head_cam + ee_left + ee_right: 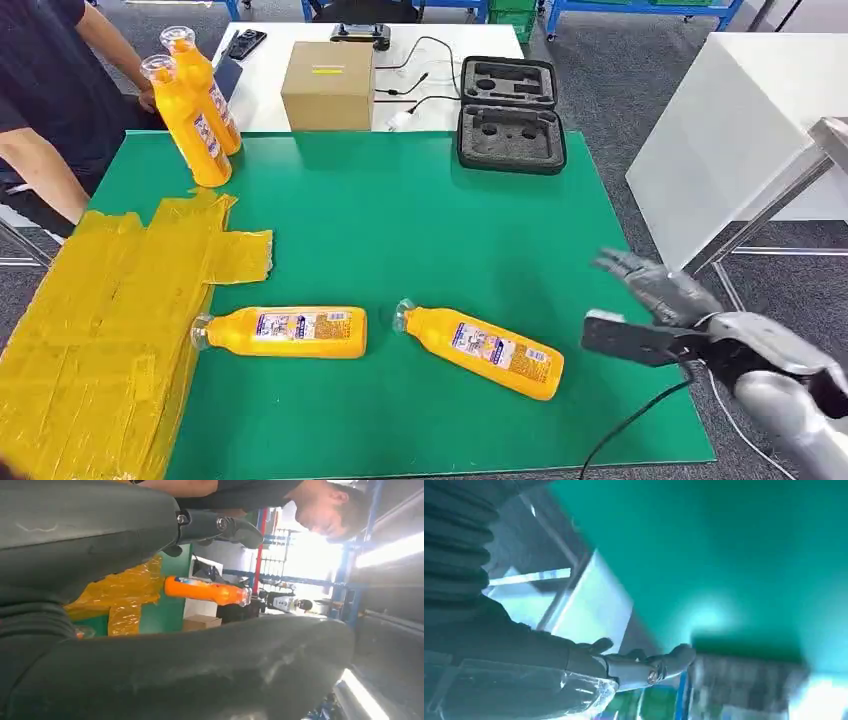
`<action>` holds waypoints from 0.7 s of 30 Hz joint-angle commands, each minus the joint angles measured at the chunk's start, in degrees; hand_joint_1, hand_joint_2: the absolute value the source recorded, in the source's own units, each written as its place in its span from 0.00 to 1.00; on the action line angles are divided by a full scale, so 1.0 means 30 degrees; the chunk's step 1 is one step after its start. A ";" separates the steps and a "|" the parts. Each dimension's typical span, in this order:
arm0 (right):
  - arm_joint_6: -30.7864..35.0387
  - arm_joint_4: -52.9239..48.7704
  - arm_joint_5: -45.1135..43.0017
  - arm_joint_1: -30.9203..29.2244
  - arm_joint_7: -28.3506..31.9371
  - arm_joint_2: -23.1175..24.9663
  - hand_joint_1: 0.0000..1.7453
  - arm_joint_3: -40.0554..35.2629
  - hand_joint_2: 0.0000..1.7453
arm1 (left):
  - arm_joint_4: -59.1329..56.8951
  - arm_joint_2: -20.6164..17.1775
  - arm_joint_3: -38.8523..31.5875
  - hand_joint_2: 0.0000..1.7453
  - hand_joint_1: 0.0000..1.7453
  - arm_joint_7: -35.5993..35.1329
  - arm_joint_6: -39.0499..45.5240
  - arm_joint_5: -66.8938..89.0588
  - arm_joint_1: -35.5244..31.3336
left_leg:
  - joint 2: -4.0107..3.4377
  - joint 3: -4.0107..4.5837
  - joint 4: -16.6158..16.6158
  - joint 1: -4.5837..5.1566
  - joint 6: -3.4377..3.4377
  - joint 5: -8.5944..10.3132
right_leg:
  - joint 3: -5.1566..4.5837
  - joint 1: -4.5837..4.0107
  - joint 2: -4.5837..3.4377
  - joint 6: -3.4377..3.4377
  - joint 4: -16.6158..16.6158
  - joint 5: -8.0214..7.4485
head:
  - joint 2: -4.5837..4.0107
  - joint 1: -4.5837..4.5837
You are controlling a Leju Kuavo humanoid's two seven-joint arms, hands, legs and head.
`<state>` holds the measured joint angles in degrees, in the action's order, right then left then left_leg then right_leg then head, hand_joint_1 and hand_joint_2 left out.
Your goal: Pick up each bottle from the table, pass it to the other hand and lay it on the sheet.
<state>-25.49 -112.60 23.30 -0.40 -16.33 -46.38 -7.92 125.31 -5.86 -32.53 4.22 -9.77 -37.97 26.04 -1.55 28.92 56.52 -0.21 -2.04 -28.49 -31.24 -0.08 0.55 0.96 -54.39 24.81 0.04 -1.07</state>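
Right hand (660, 310) at lower right, fingers apart, empty. Nearest bottle (480, 350) lies lower centre on green tabletop (420, 230); looks full, smooth, likely slippery: grasp mid-body. Left hand (150, 550) state: open, empty.

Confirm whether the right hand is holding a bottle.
No: the right hand hangs empty with spread fingers, apart from the nearest bottle.

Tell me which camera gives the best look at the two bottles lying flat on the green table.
The head view: both lying bottles show whole, caps toward the yellow sheet, with the right hand open nearby. The left wrist view shows an orange bottle, but which one is unclear. The right wrist view shows green table, the robot's own hand and a white table edge.
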 commanded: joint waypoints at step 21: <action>1.1796 -0.1662 -1.0541 0.3812 1.3013 0.8582 0.00 0.2653 0.00 | -0.3801 -0.2901 0.3177 0.00 0.00 0.1905 0.1908 -0.0996 -0.1194 | 0.0120 -0.0149 -0.0207 -0.0025 0.0084 0.0049 | 0.0162 -0.0016 0.0079 0.0048 0.0199 -0.0001 | 0.0000 0.0000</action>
<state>-4.48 -126.53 11.88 15.16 4.72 -41.58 27.27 121.44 -6.67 -33.12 7.54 -7.43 -39.56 24.21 -1.27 29.02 56.50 -0.18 -2.04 -28.54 -31.28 -0.03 0.90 1.25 -54.40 25.01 0.04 -1.07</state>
